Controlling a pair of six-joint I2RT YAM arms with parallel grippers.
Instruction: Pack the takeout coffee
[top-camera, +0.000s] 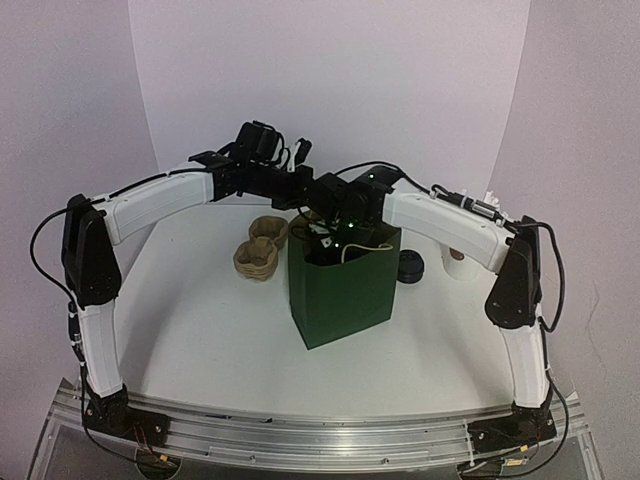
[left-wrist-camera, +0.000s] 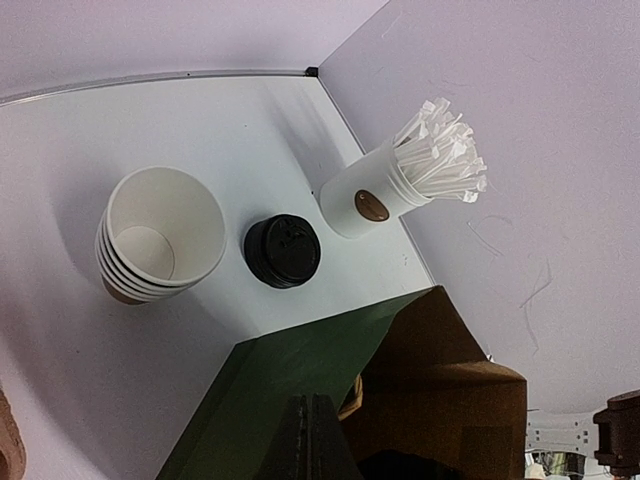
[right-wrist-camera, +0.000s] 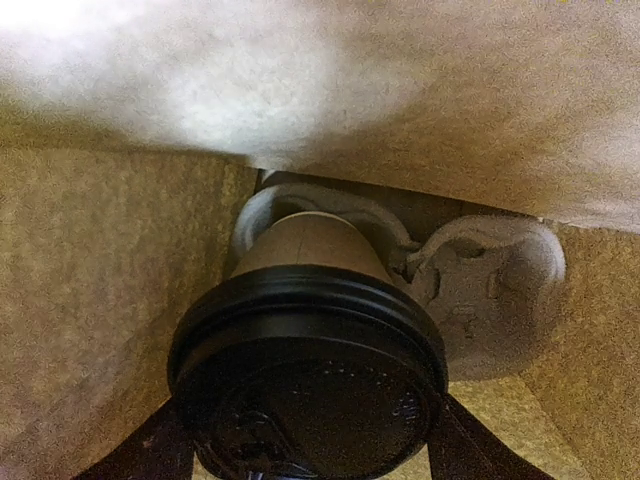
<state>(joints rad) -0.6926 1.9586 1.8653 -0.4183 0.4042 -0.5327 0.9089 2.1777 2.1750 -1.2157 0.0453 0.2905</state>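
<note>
The takeout coffee (right-wrist-camera: 305, 250), a brown paper cup with a black dome lid (right-wrist-camera: 310, 370), hangs inside the green paper bag (top-camera: 340, 295). My right gripper (right-wrist-camera: 305, 450) is shut on it, a finger pressed on each side of the lid. The cup's foot stands at the left pocket of a grey pulp carrier (right-wrist-camera: 500, 290) on the bag's floor. I cannot tell if it is fully seated. My left gripper (left-wrist-camera: 310, 405) is shut at the bag's rim, beside the green wall (left-wrist-camera: 270, 390). Whether it pinches the paper does not show.
A stack of lidless brown cups (left-wrist-camera: 165, 235), a pile of black lids (left-wrist-camera: 282, 250) and a white cup of wrapped sticks (left-wrist-camera: 365, 205) stand behind the bag. Spare pulp carriers (top-camera: 262, 245) lie left of the bag. Both arms cross above it.
</note>
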